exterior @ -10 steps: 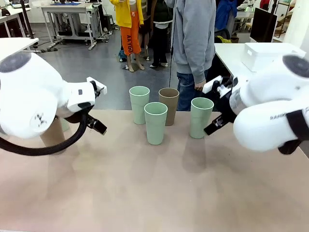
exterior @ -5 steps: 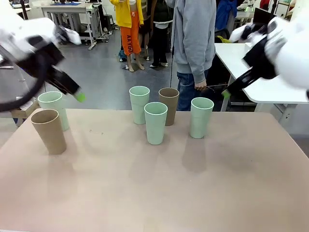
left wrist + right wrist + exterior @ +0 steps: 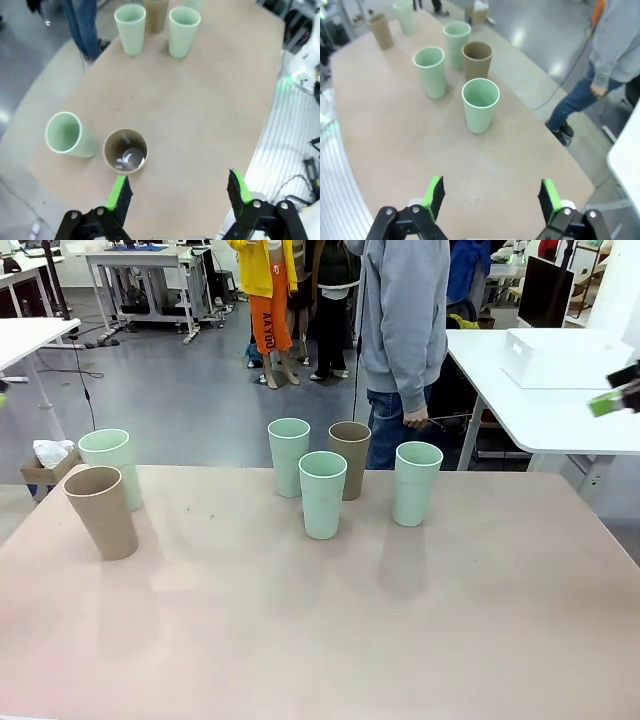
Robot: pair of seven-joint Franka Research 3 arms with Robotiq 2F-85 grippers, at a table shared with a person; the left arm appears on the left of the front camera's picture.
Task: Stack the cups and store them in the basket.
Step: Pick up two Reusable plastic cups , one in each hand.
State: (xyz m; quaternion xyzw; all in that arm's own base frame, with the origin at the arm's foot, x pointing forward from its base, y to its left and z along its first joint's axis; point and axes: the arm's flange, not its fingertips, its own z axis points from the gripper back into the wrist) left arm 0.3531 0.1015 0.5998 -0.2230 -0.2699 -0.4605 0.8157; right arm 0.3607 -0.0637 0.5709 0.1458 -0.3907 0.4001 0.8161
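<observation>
Centrally, the front mint cup (image 3: 322, 498) partly hides 1 tan cup (image 3: 355, 452).

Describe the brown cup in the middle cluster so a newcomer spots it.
At the far edge of the table, before the person in the grey hoodie, four cups stand together. It is the only tan-brown cup among three mint green cups.

A tan table (image 3: 300, 640) stands on a glossy grey floor (image 3: 180, 390). To its right is a white desk (image 3: 520, 415), with a dark monitor (image 3: 545, 290) at the desk's far end. To the table's left are another white desk (image 3: 25, 335) and a small cardboard box (image 3: 40, 472). Far behind it stands a workbench (image 3: 140, 260).
</observation>
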